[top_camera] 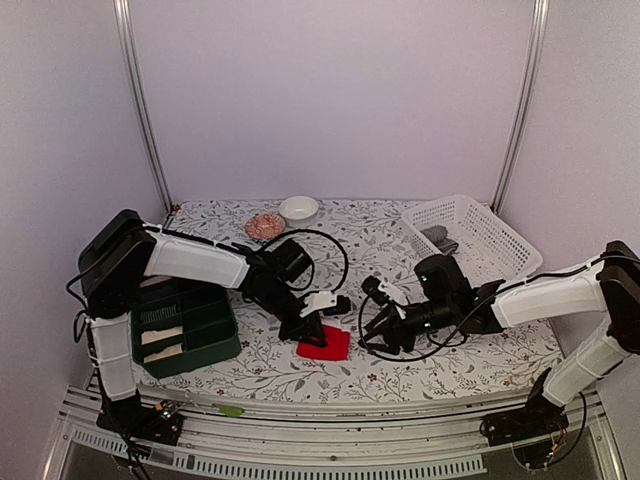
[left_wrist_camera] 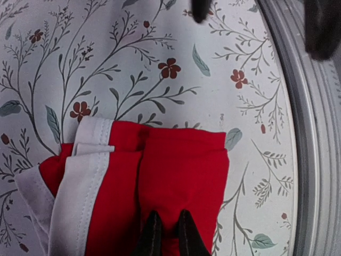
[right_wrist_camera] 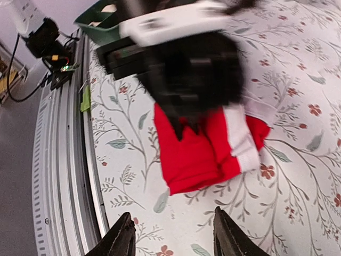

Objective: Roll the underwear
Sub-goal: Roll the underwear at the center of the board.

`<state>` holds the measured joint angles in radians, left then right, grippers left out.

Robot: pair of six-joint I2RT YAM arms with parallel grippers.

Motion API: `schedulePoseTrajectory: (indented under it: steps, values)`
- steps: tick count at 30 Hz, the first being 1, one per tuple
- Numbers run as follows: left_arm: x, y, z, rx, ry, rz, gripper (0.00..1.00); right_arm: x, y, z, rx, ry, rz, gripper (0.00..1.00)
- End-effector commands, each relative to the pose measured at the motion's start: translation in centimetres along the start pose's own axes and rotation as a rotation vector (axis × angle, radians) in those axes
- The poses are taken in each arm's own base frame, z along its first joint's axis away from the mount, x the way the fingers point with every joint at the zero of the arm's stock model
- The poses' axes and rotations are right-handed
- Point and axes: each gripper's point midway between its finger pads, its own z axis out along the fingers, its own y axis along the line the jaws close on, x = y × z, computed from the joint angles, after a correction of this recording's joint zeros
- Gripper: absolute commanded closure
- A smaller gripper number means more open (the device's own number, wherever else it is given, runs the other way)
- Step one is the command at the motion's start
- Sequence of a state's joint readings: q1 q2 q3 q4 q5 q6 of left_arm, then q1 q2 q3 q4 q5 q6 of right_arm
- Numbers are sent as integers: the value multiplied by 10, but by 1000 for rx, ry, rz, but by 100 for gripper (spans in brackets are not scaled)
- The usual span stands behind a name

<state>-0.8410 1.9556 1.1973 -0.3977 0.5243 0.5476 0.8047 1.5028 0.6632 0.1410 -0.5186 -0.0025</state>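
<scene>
The red underwear [left_wrist_camera: 181, 165] is soft and floppy. Our left gripper [left_wrist_camera: 169, 216] pinches its edge; our right gripper [right_wrist_camera: 173, 226] is open, empty.

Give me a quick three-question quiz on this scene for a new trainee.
1. True or false: the right gripper is clamped on the red underwear.
2. What lies in the white basket? A: a grey garment. B: the red underwear. C: nothing.
3. Which gripper is pinching the red underwear?

Key:
1. False. Its fingers stand open with bare tablecloth between them, short of the cloth.
2. A.
3. The left gripper, its fingertips shut on an edge of the cloth.
</scene>
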Motion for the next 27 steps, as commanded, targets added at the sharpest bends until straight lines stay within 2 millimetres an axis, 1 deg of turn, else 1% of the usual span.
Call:
schedulePoseTrajectory:
  steps: [1, 4, 6, 9, 14, 15, 19, 22, 27]
  values:
    - [29, -6, 12, 186, 83, -168, 96, -3, 13, 12, 66, -15, -198, 49]
    - [29, -2, 15, 244, 85, -209, 96, -9, 16, 25, 86, -10, -266, 47]
    - [31, 0, 17, 264, 89, -223, 96, -12, 19, 39, 92, 5, -332, 43]
    - [32, 3, 17, 276, 87, -242, 96, -16, 17, 57, 133, 34, -418, 42]
    - [36, 4, 17, 279, 91, -256, 95, -21, 14, 74, 156, 51, -516, 42]
    - [36, 4, 16, 279, 91, -257, 94, -19, 13, 77, 155, 59, -530, 41]
    - [35, 6, 16, 277, 87, -258, 94, 1, 11, 92, 130, 139, -564, 41]
    - [36, 7, 17, 272, 91, -260, 94, 11, 11, 97, 116, 167, -567, 41]
    - [37, 7, 17, 274, 92, -263, 93, 29, 4, 102, 128, 217, -547, 42]
